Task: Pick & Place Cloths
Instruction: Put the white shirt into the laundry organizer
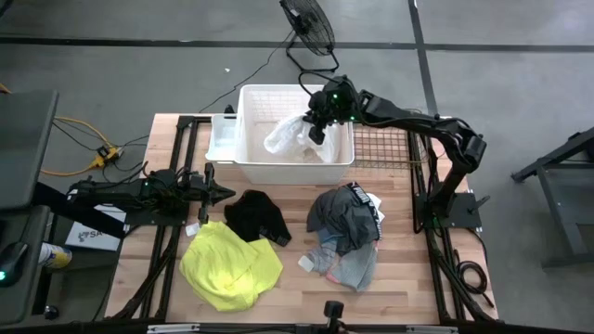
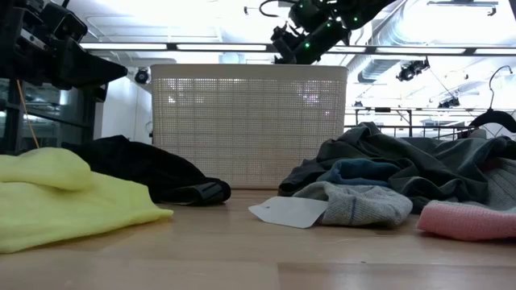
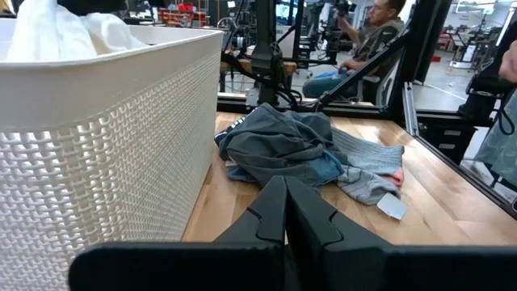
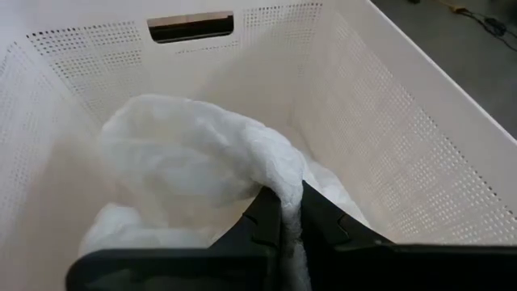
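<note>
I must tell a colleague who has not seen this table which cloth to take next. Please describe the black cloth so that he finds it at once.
Start at the white slatted basket at the back of the wooden table. Just in front of it, towards its left half, lies the black cloth, bunched up. It touches the bright yellow cloth on its front-left; it is the darkest cloth, clearly blacker than the grey pile to its right.

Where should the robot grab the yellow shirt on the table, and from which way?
Best guess: pinch the raised, bunched fold of the soft bright yellow cloth, coming straight down from above. It lies crumpled on the wooden table, so that hump gives fingers something to close on. The left gripper is nearest.
</note>
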You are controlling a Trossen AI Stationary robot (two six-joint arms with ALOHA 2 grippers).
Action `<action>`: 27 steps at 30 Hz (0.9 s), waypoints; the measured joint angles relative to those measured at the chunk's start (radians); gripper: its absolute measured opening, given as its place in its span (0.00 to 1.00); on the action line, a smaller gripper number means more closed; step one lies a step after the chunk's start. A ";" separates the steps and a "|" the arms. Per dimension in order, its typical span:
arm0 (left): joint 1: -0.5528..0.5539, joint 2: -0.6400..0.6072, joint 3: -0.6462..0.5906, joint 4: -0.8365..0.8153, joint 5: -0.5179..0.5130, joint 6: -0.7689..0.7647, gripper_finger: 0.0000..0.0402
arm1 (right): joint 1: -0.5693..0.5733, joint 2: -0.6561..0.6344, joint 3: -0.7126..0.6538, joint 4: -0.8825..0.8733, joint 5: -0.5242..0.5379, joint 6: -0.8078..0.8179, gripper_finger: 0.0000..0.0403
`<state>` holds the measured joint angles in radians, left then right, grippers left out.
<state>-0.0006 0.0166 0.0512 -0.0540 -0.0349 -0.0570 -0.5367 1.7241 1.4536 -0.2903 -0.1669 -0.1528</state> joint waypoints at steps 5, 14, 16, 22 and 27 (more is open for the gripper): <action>0.000 0.000 0.000 0.000 0.000 0.000 0.00 | -0.002 0.000 0.000 -0.044 0.010 -0.001 0.03; 0.000 0.000 0.000 0.000 0.000 0.000 0.00 | -0.041 0.005 0.000 0.036 0.036 0.145 0.03; 0.000 0.000 0.000 0.000 0.000 0.000 0.00 | -0.040 0.027 0.001 0.079 0.024 0.191 0.03; 0.000 0.000 0.000 0.000 0.000 0.000 0.00 | -0.036 0.089 0.000 0.087 -0.018 0.211 0.04; 0.000 0.000 0.000 0.000 0.000 0.000 0.00 | -0.034 0.100 0.000 0.094 -0.006 0.205 0.04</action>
<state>-0.0003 0.0166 0.0513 -0.0540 -0.0349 -0.0570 -0.5704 1.8240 1.4532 -0.1965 -0.1731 0.0523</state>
